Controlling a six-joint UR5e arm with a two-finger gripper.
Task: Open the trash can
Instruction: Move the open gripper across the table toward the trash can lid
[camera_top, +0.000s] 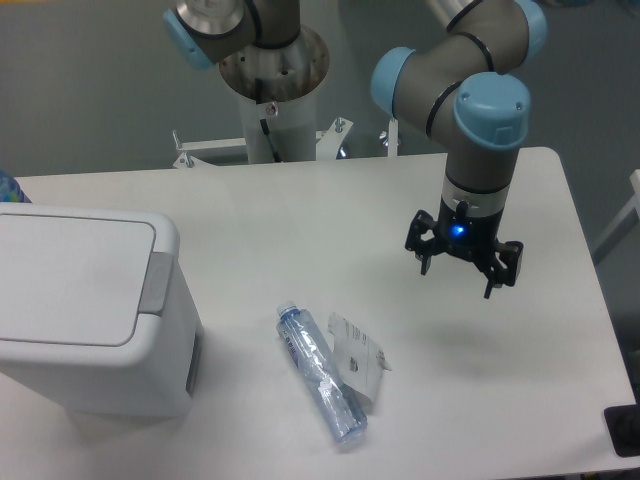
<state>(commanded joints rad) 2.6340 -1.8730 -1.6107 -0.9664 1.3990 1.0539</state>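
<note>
- The trash can (85, 320) sits at the near left of the worktop (300, 230), a big white boxy bin with rounded corners, partly cut off by the left edge of the view.
- Its flat white lid (70, 280) is down, so the opening is not yet done.
- A grey push tab (155, 282) lies along the lid's right edge, facing the middle of the worktop.
- The hand (462, 268) hangs above the right part of the worktop, well apart from the bin, fingers spread and pointing down, grasping nothing.
- Between them, nearer the front, lie a crushed clear plastic bottle (322, 374) and a crumpled wrapper (358, 360) touching its right side.
- The bin looks like stiff, smooth plastic, light for its bulk, so I would expect it to slide if shoved sideways.
- The lid gives nothing obvious to pinch; the tab is the place to work, pressed from above rather than gripped.
- A push straight down on the tab should keep the bin from skating left or tipping.
</note>
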